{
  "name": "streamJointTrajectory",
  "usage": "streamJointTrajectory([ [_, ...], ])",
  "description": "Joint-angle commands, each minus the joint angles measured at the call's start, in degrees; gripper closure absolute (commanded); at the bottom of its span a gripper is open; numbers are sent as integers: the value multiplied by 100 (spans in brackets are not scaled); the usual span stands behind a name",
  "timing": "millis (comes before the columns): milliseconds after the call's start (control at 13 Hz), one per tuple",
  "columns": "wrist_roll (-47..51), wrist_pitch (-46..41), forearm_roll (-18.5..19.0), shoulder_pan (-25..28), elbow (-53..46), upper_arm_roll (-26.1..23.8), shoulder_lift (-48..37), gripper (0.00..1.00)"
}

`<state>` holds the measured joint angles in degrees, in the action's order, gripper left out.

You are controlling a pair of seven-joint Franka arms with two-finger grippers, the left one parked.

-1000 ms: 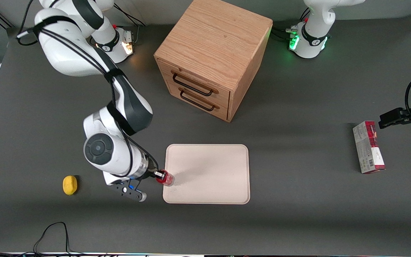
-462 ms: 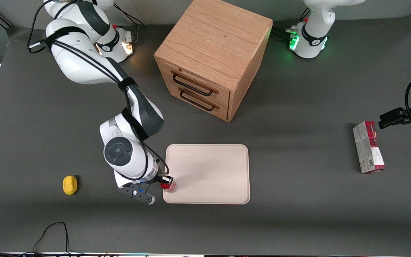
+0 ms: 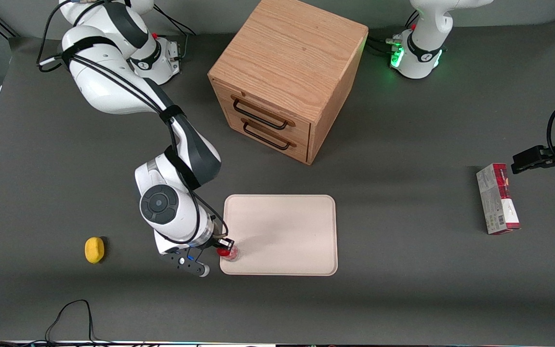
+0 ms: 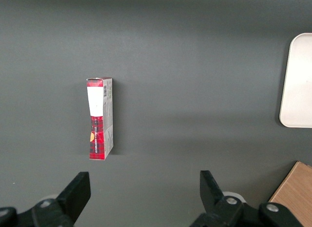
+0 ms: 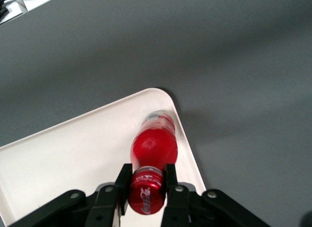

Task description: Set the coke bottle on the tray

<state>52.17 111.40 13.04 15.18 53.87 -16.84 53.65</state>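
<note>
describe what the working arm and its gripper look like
The working right arm has glossy white rounded shells, dark grey joint bands and a round dark cap on the wrist housing. Black cables run along it. Its gripper has matte black fingers with silver screw heads.
</note>
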Motion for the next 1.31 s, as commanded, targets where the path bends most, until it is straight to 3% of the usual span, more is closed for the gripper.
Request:
streamJointTrajectory([
  [0,188,22,172,55,-211,-21,84,0],
  [231,127,-56,164,29,-193,-30,-38,0],
  [385,-467,-720,85,-172,313,-56,-554,0],
  [615,-2038,-804,-791,-1058,2559,-39,-2476,0],
  [769,-3435,-812,-1162,-1709,3818,-13,-3663,0],
  [923,-4553,-856,-1478,-1652,4681,703,-4622,0],
  [1077,-5442,-917,-1743,-776,5210,2037,-5362,0],
  [1231,-5613,-1373,-1709,-534,5239,2378,-5768,0],
])
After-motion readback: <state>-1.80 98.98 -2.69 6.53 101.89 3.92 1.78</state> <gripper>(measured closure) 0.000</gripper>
